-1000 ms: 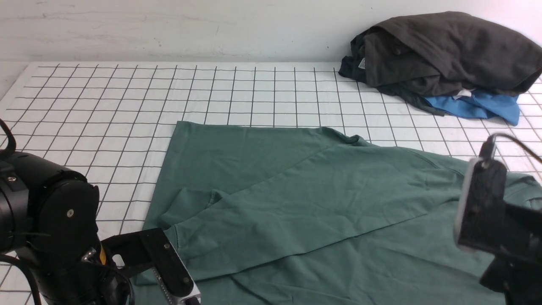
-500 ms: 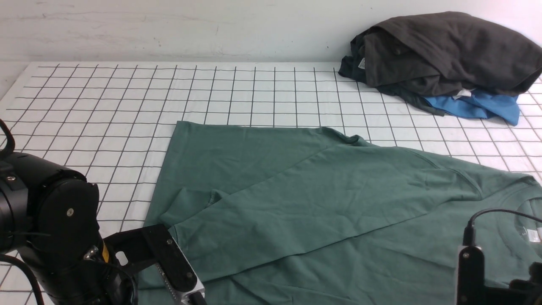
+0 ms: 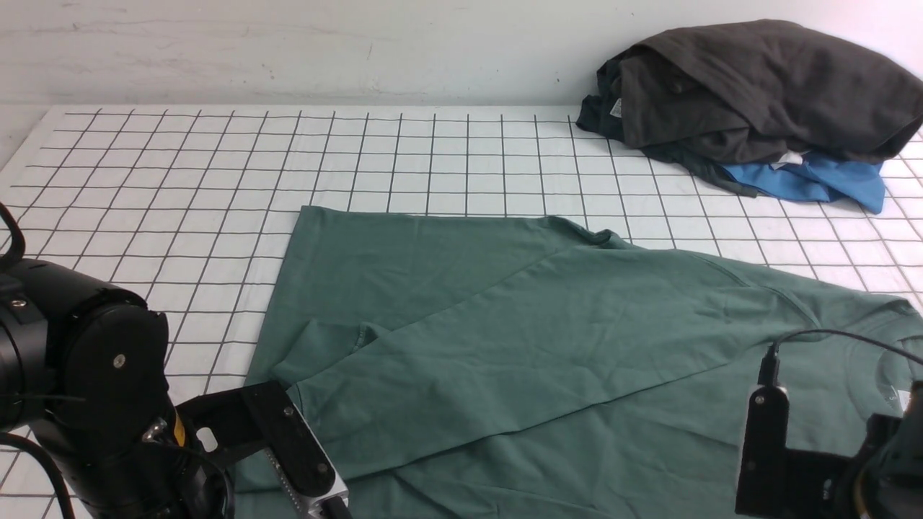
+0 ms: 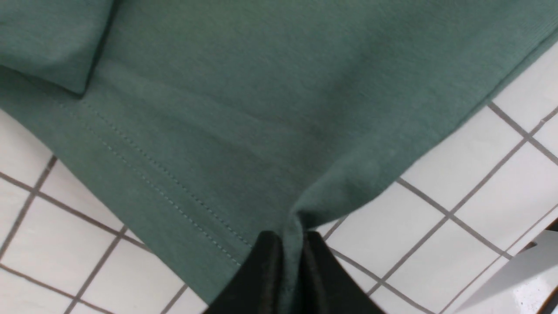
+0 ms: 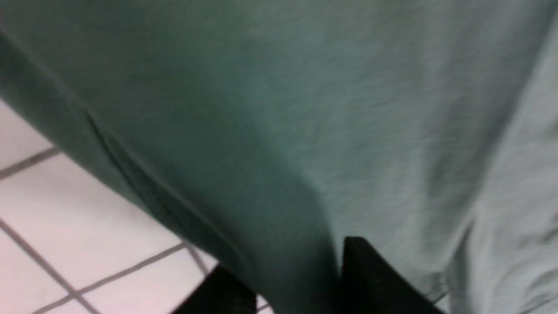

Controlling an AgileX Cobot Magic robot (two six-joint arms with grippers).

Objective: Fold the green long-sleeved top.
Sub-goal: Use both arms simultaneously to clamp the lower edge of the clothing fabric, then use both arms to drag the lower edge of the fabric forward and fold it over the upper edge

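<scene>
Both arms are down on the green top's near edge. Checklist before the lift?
1. Left grip: ok. The left gripper is shut on a pinch of the green long-sleeved top by its stitched hem.
2. Right grip: cannot tell. Fabric lies between the fingers of the right gripper, but that wrist view is blurred.
3. Sleeve tucked: ok. One sleeve lies diagonally across the body.
4. Other clothes apart: ok. The dark garment pile and blue garment sit at the far right of the table, not touching the top.
</scene>
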